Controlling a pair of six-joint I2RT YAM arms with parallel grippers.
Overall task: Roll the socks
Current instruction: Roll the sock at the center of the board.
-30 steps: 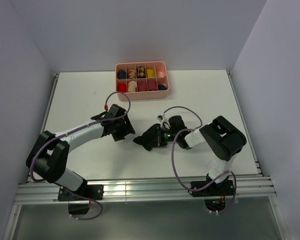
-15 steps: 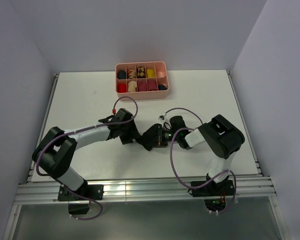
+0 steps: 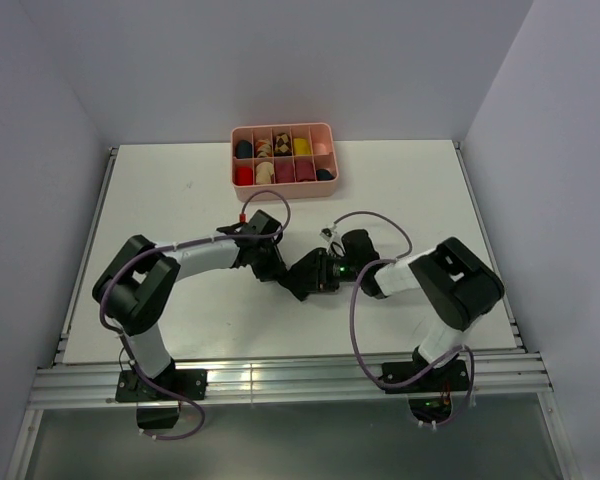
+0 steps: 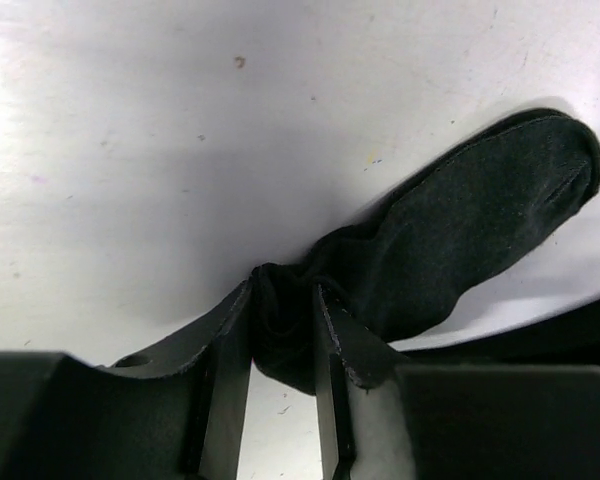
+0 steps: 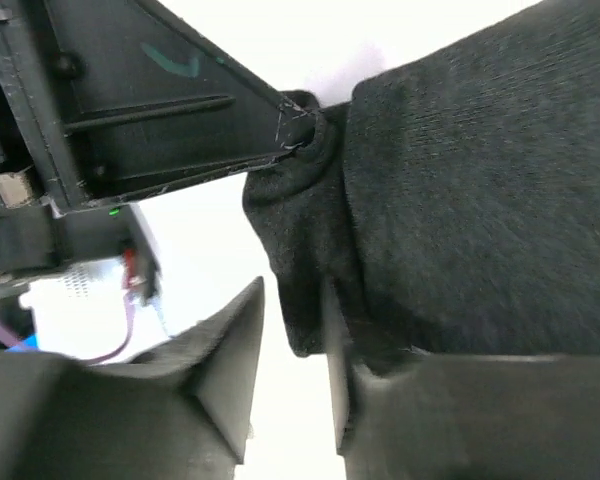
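On the table (image 3: 160, 200), the black sock (image 4: 460, 230) lies mostly hidden beneath both hands from above. Left hand (image 4: 282, 292) pinches its bunched end; right hand (image 5: 293, 292), narrowly parted, loosely straddles a fold.

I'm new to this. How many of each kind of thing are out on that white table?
Robot arms: 2 (left arm, right arm)
Pink tray: 1
Black sock: 1 that I can make out, lying between the two arms
Total: 4
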